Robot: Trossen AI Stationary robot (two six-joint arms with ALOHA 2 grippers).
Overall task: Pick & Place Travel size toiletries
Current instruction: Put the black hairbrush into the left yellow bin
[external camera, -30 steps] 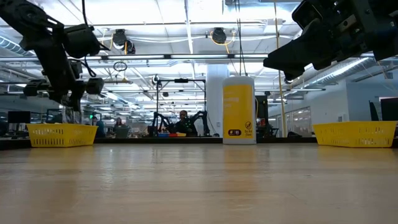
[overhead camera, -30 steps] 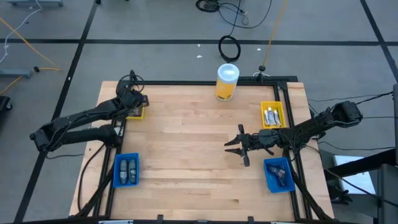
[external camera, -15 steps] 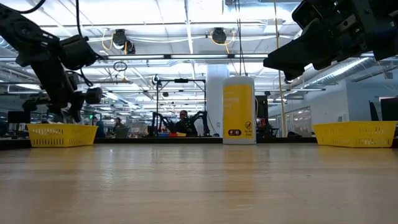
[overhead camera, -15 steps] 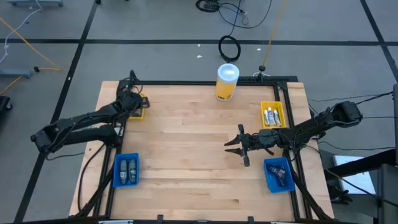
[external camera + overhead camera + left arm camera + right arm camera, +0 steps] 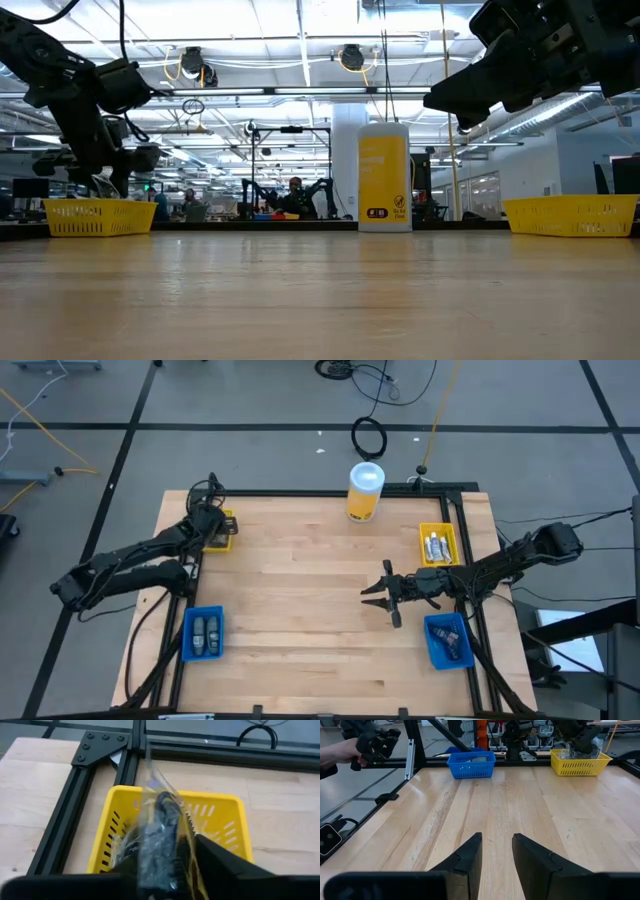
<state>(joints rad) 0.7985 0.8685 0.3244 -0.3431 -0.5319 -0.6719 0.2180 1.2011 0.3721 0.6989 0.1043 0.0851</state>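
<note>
My left gripper (image 5: 214,525) hovers over the yellow basket (image 5: 224,535) at the table's far left corner, opening on a dark grey disc in clear wrap (image 5: 161,832). The basket also shows in the left wrist view (image 5: 220,817), with more wrapped items inside it. My right gripper (image 5: 368,595) is open and empty above the bare wood right of the table's middle; its fingers also show in the right wrist view (image 5: 497,851). My left gripper is letting go of the wrapped disc between its two fingers (image 5: 215,855), which come from above, slanting toward the table's far edge. The disc stands on edge between them, its clear wrap (image 5: 155,785) sticking out past the fingertips, over the basket's inside. Whether it touches the basket's contents, I cannot tell.
A blue bin (image 5: 203,634) with dark grey bottles stands at the near left. A yellow bin (image 5: 437,544) with white tubes stands at the right, and a blue bin (image 5: 447,641) at the near right. A large yellow cylinder with a white lid (image 5: 365,491) stands at the far edge. A black frame borders the table.
My left gripper has gone a little toward the table's left edge and down, closer to the yellow basket, and is now opening on the wrapped disc.
</note>
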